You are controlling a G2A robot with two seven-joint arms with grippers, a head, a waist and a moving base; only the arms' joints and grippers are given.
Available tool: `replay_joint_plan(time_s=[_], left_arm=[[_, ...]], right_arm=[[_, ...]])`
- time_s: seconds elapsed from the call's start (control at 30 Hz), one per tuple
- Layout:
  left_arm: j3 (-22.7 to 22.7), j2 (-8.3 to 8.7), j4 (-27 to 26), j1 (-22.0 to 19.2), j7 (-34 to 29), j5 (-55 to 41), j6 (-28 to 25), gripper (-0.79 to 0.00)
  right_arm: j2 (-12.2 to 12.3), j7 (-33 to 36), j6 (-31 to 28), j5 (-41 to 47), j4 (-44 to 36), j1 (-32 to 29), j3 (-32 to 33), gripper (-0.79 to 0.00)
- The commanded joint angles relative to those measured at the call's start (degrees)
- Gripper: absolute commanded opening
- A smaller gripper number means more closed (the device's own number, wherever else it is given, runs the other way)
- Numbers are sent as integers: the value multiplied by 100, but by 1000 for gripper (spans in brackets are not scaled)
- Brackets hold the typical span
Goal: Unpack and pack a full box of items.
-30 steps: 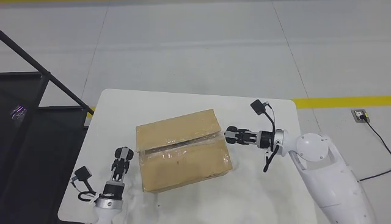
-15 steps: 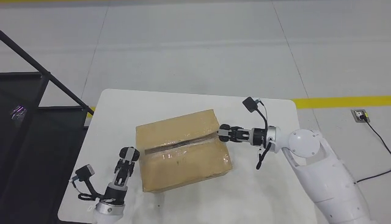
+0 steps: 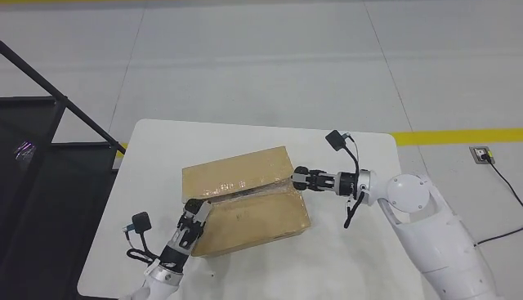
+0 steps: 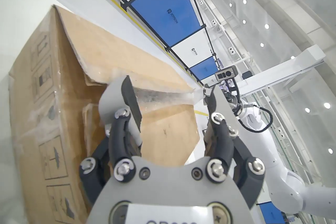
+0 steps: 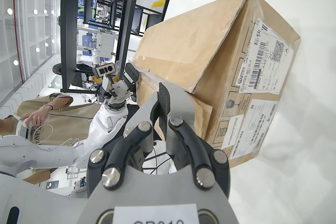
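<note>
A brown cardboard box [image 3: 253, 218] sits mid-table, its top flaps joined by torn clear tape. The far flap [image 4: 131, 62] is raised along the seam, while the near flap [image 4: 162, 135] lies flat. My left gripper [image 3: 194, 210] is at the box's left end. It stands open [image 4: 170, 99], with its fingers [image 4: 131, 101] spread across the seam gap. My right gripper [image 3: 296, 177] is at the box's right end, by the seam. It looks shut [image 5: 170, 93], just in front of the flap edges of the box [image 5: 183, 46]. Beyond that end, the left gripper [image 5: 128, 75] shows again.
The white table [image 3: 343, 251] has free room to the right of the box and along its front edge. A black frame [image 3: 49, 96] stands off the table's left side. Labels cover the box's right end [image 5: 262, 67].
My left gripper moved right, in against the box's left end, and the far flap lifted along the seam. The right gripper closed in on the box's right end a second ago, then held.
</note>
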Motion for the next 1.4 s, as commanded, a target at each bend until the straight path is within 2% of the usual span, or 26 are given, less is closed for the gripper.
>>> replay_joint_plan(time_s=[0.0, 0.33, 0.6, 0.9, 1.0, 1.2, 1.37], left_arm=[[1, 1, 15, -26, 30, 4, 10, 0], [-173, 18, -221, 170, 243, -217, -115, 0], [-287, 25, -218, 108, 338, -329, -15, 0], [-231, 49, -711, 362, -8, -586, -316, 0], [-170, 45, -636, 234, -33, -623, -210, 0], [-20, 30, -94, -368, -227, -915, 198, 0], [-19, 32, 132, -520, -237, -951, 243, 0]], right_arm=[[3, 6, -11, 11, 6, 6, -5, -785], [18, -15, -34, 35, 14, 33, -26, -785], [32, -20, -49, 48, -3, 40, -41, -785], [43, -16, -21, 67, 22, 67, -65, -785], [45, -19, -34, 74, 51, 83, -78, -785], [46, -10, -71, 110, 119, 122, -108, -785], [51, -10, -87, 102, 153, 139, -124, -785]])
